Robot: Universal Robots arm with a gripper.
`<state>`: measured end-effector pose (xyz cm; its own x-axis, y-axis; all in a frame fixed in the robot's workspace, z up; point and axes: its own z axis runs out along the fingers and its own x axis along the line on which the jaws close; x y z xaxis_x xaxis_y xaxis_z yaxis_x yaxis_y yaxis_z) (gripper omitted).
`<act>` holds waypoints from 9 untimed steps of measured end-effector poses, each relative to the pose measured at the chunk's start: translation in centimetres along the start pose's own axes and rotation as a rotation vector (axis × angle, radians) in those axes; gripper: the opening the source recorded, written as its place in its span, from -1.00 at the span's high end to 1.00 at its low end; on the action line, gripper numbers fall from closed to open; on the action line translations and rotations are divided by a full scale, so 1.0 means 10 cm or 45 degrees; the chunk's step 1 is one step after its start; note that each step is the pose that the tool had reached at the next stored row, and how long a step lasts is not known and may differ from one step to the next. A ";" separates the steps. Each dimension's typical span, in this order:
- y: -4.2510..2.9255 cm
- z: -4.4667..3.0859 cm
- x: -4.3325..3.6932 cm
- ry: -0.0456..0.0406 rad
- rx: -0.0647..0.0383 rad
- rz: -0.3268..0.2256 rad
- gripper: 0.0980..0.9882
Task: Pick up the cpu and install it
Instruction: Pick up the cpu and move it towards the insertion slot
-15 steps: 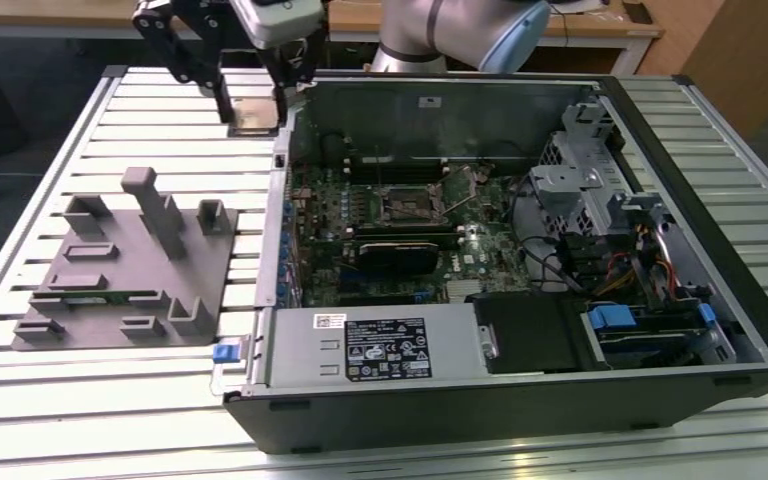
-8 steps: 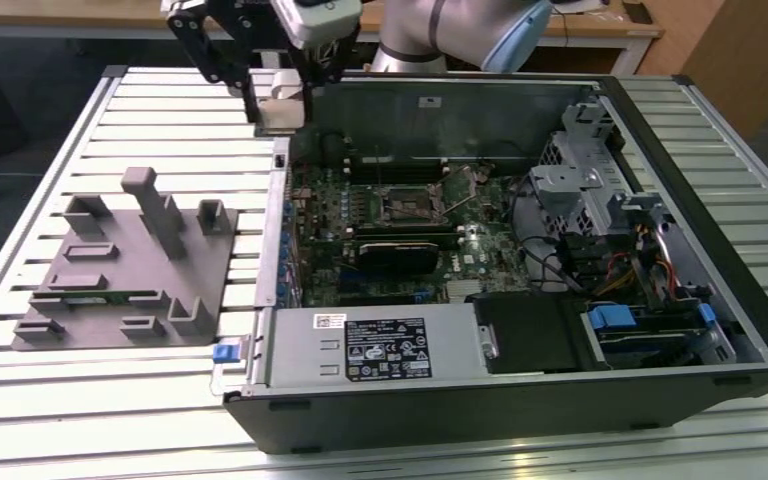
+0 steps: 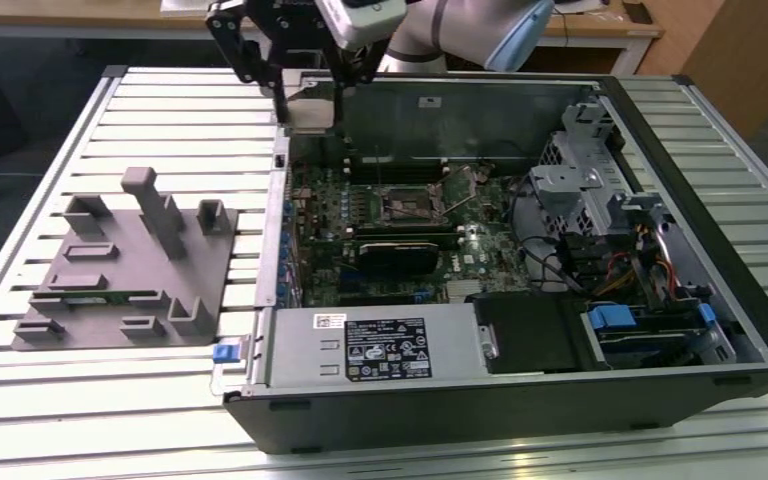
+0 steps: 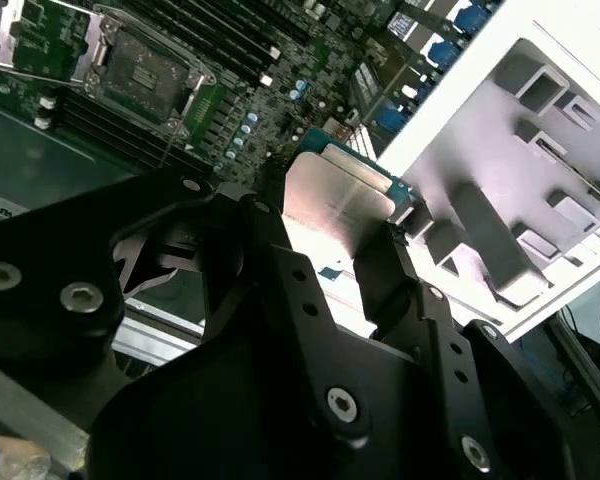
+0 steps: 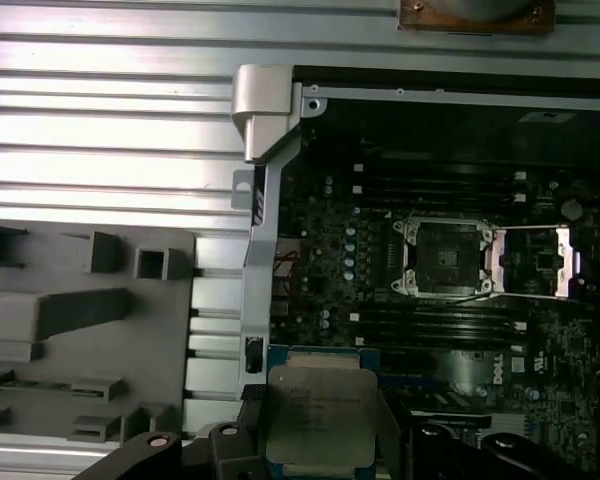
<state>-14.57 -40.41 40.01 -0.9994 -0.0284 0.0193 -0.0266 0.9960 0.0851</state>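
Left in the exterior view, your grey fixture (image 3: 124, 270) sits on the slatted table (image 3: 157, 100); then your gripper (image 3: 311, 118) clamps the cpu (image 3: 311, 105) above the open case's (image 3: 518, 410) corner. First wrist view gives you the socket (image 5: 445, 258) inside, plate swung open

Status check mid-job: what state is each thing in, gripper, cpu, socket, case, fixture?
gripper: shut on the cpu, over the computer case's edge.
cpu: gripped by its edges, not yet installed.
socket: empty, load plate swung open.
computer case: side panel off, interior exposed.
grey fixture: resting on the table beside the case.
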 end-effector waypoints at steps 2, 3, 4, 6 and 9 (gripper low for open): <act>-0.001 -0.001 -0.062 0.000 0.000 0.000 0.03; -0.003 -0.002 -0.093 0.000 0.000 0.000 0.03; -0.003 -0.003 -0.125 0.000 0.000 0.000 0.03; -0.005 -0.004 -0.192 0.001 0.000 0.000 0.03; -0.008 -0.006 -0.290 0.001 -0.001 0.000 0.03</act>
<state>-11.67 -40.41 40.01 -0.9994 -0.0283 0.0201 -0.0265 0.9960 0.0857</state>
